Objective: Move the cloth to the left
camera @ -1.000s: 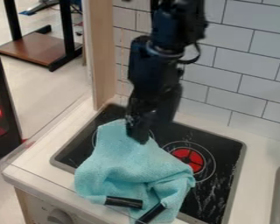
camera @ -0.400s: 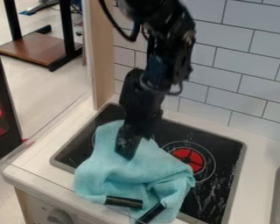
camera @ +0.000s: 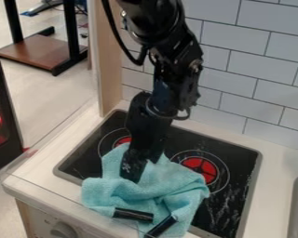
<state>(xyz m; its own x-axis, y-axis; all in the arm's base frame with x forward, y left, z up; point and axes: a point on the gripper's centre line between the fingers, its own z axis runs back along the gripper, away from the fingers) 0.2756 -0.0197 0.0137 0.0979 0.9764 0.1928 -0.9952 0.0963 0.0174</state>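
Atop stove (camera: 240, 160), teal cloth (camera: 167, 187) lies rumpled w/ jaws (camera: 132, 175) down against it, clenched or rel'd can't tell.

White rectangular wall tiles with dark grout lines (camera: 239, 60) rise behind a pale, smooth tabletop (camera: 273, 153). A light wooden upright post (camera: 109, 56) stands beside them. Further left, a black-framed stand with a brown wooden base (camera: 41, 50) rests on pale grey flooring (camera: 58, 95).
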